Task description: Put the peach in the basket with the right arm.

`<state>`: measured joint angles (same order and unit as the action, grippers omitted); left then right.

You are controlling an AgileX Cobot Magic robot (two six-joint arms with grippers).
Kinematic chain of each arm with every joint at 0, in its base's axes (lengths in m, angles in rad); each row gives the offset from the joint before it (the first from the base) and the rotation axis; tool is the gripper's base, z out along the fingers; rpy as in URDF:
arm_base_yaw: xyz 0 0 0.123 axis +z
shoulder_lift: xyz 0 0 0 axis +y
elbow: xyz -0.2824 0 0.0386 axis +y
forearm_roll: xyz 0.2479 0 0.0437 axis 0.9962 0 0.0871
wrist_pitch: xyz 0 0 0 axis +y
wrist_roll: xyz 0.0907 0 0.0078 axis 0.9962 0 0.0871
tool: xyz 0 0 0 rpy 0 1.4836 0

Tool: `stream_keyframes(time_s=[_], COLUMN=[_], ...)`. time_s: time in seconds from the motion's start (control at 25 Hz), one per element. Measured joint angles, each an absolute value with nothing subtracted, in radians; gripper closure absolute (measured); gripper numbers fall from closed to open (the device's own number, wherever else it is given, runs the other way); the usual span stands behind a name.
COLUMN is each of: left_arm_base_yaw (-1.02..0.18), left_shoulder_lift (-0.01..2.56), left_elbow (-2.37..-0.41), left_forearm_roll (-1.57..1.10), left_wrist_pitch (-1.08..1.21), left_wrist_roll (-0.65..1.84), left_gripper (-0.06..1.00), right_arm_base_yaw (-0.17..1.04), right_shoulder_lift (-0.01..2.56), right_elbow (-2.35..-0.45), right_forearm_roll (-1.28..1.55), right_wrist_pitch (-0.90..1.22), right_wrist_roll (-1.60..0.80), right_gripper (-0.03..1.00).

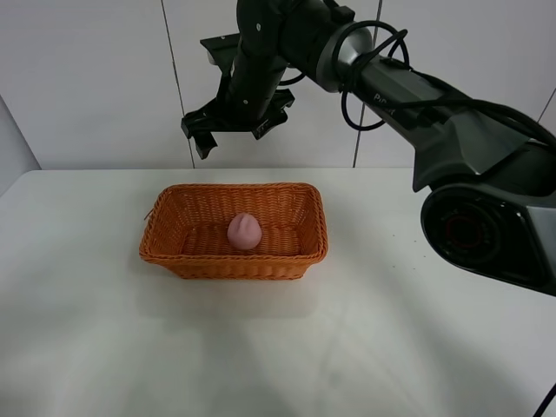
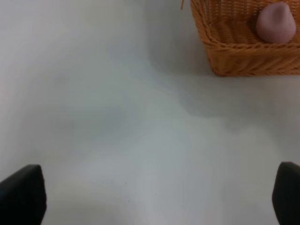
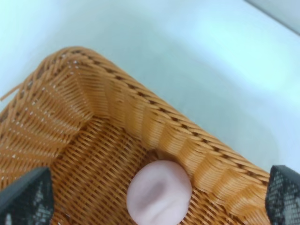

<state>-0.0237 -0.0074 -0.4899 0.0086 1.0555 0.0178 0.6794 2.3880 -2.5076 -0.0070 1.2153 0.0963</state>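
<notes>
The pink peach [image 1: 245,231] lies on the floor of the orange-brown wicker basket [image 1: 165,246], just right of its middle. The right arm [image 1: 408,95] reaches in from the right, and its gripper [image 1: 230,132] hangs open and empty high above the basket's back rim. In the right wrist view the peach [image 3: 158,192] rests against the basket wall [image 3: 154,122], with the fingertips [image 3: 28,197] spread wide at both sides. The left gripper [image 2: 150,197] is open over bare table; the basket [image 2: 234,47] and peach [image 2: 276,23] show at one corner of its view.
The white table [image 1: 278,347] spreads around the basket. A white panelled wall [image 1: 95,78] rises behind it. The right arm's bulky elbow hangs over the table's right side. A loose wicker strand [image 1: 149,211] sticks out at the basket's back-left corner.
</notes>
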Motion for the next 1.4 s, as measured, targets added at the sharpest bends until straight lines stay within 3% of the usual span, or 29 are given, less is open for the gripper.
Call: stream_keyframes(time_s=[0.28,0.68,0.92,1.4], left_arm_base_yaw=[-0.024,-0.024,-0.024,-0.024], left_shoulder_lift=[-0.007,-0.007,-0.007,-0.007], left_elbow=[-0.490,-0.490,-0.490,-0.490], left_forearm_roll=[0.009,0.009,0.009,0.009], left_wrist_pitch=[1.055,1.055,1.055,1.055], left_wrist_roll=[0.018,0.018,0.018,0.018], left_gripper=[-0.05,-0.05,-0.05,-0.05], right_arm_base_yaw=[0.568,0.225,0.079,0.028], right_shoulder_lift=[2.390,2.391,2.391,2.361], right_elbow=[-2.508,-2.508,-2.478,-2.429], right_forearm_roll=[-0.007,-0.013,0.000,0.038], right_wrist_pitch=[1.218,1.218,1.217,1.220], right_wrist_roll=[0.094,0.094,0.094,0.071], right_gripper=[0.27,0.27,0.27,0.27])
